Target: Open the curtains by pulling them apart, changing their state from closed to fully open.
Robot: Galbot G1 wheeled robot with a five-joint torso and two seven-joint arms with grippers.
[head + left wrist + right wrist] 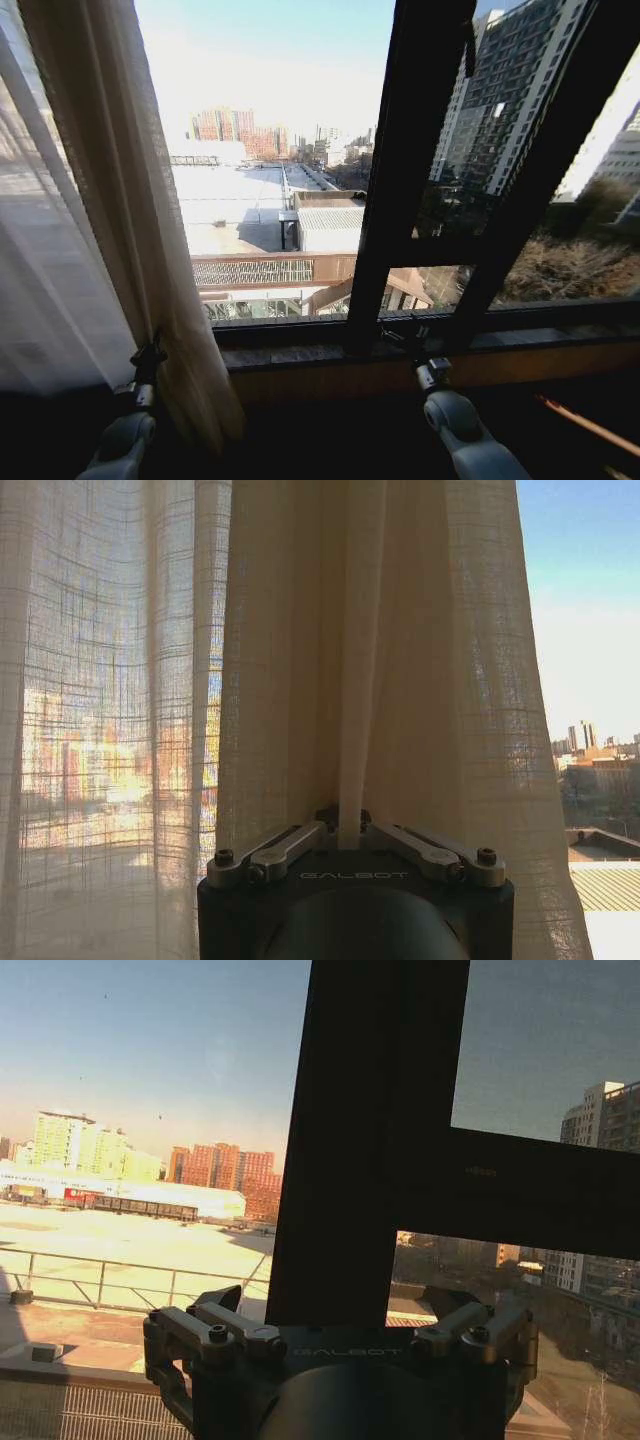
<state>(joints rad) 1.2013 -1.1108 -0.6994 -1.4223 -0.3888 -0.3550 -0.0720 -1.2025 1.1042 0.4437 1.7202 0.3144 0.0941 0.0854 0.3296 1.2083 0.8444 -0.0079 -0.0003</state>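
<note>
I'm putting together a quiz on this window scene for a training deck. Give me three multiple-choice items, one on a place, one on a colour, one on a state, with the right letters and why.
1. Where does the curtain hang in the head view?
A. At the left, beside bare glass
B. Across the whole window
C. At the far right

2. What colour is the curtain fabric?
A. Dark blue
B. Sheer cream-white
C. Red

3. What is the left gripper doing?
A. Hanging open, away from the fabric
B. Shut on a fold of the curtain
C. Holding the window frame

Answers:
1 A: the curtain is bunched at the left, and the window frame stands uncovered.
2 B: light passes through pale cream pleats.
3 B: the left gripper pinches a pleat between its fingers; the right gripper is open before the frame.
</note>
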